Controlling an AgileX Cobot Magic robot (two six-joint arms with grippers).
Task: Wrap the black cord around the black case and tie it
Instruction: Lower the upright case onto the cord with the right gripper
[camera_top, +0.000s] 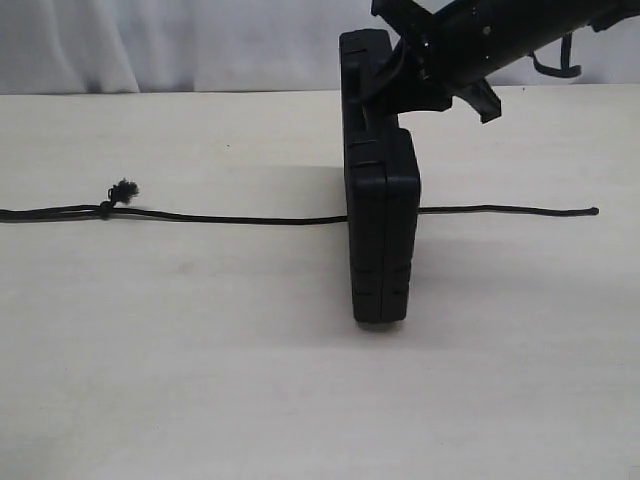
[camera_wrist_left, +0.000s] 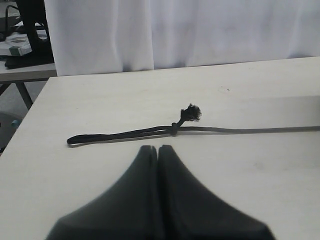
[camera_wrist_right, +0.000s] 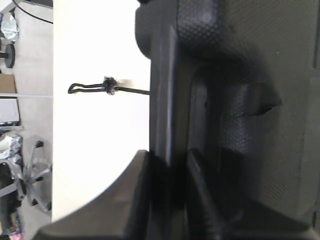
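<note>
At the left of the exterior frame, the black cord (camera_top: 230, 218) lay straight across the table (camera_top: 200, 380), its frayed knot (camera_top: 122, 192) near the edge. It ran out from either side of the upright black case (camera_top: 382, 230) at centre. My left wrist view showed the cord's looped end (camera_wrist_left: 75, 140) and my left claw (camera_wrist_left: 158, 150), clenched on nothing. My right claw (camera_wrist_right: 170, 195) gripped the case at its top, upper right.

Black cord (camera_top: 250, 219) common to all views
</note>
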